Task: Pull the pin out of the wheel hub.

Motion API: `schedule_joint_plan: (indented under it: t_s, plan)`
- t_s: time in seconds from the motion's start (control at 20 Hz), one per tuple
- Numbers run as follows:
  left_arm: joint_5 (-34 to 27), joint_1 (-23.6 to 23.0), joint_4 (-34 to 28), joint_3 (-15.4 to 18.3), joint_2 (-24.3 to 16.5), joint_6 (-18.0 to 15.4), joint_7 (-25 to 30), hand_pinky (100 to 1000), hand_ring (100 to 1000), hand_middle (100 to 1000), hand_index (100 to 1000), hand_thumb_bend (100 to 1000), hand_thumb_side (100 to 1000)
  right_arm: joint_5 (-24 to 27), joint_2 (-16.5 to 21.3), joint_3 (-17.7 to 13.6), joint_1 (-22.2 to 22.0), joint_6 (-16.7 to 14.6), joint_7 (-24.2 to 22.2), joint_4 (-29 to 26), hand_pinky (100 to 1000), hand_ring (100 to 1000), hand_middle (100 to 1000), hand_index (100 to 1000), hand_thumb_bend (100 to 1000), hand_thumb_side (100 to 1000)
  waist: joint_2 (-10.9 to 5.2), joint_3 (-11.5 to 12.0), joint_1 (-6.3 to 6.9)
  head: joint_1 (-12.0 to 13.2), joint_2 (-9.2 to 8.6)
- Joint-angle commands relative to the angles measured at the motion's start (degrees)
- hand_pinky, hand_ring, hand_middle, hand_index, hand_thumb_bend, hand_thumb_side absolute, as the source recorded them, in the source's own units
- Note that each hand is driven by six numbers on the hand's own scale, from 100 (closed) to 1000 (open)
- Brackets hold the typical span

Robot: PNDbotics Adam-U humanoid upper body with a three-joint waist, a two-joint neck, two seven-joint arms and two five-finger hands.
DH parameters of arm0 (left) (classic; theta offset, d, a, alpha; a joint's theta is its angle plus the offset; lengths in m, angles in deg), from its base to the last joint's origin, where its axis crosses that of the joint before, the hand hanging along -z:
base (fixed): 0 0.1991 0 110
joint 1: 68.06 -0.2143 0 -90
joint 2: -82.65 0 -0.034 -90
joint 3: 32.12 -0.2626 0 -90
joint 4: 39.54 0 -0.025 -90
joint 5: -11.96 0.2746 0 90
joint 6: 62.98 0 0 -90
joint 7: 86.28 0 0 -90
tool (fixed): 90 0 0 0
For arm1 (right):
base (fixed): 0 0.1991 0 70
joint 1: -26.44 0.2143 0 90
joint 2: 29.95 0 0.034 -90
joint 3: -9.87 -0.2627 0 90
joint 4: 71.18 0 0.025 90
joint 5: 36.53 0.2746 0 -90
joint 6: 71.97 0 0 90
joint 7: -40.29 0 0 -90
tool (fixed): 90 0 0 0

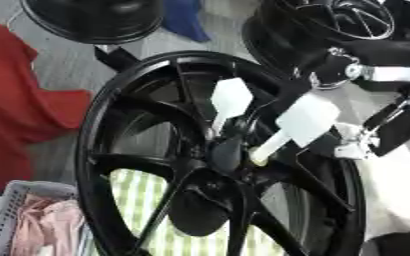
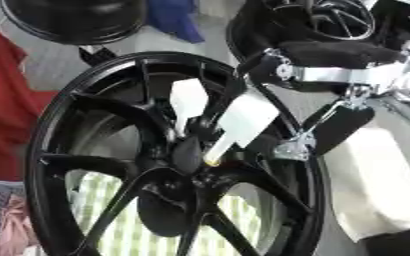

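Fingers (image 2: 331,131) beside pins (image 2: 243,120), black wheel hub (image 2: 169,195)

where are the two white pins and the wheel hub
left pin (image 1: 231,97), left eye view, on its flat head
right pin (image 1: 306,120), left eye view, on its flat head
wheel hub (image 2: 184,156), right eye view, on its black centre

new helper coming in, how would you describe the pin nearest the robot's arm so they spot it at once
Find the big black wheel filling the middle of the view, then its hub where the spokes meet. Two white pins with wide flat heads stick out there. The one you want is the right pin, leaning toward the right arm; the left pin stands more upright.
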Motion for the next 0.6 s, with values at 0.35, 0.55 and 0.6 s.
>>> schedule_joint_plan:
  t_s: [0.35, 0.55, 0.6]
  plan:
    - [0.06, -0.03, -1.01, 0.90, -1.52, -0.20, -0.44, 957, 616, 619, 783, 100, 780, 6.96, 4.43, -6.44, 0.77, 1.32, 1.91, -0.37, 664, 525, 167, 198, 100, 100, -1.90, -0.67, 0.62, 0.47, 1.33]
    - [0.20, -0.26, -1.01, 1.10, -1.85, -0.32, -0.66, 958, 615, 618, 783, 100, 780, 7.85, 5.48, -9.68, -1.97, 1.51, 4.24, -0.37, 663, 523, 164, 196, 100, 100, -1.80, -1.08, 0.62, 1.13, 2.65]
    - [0.25, -0.32, -1.01, 1.19, -1.97, -0.38, -0.76, 958, 615, 618, 783, 100, 779, 7.96, 5.78, -10.67, -2.94, 1.62, 5.06, -0.37, 665, 524, 164, 195, 100, 100, -1.79, -1.28, 0.62, 1.33, 2.85]
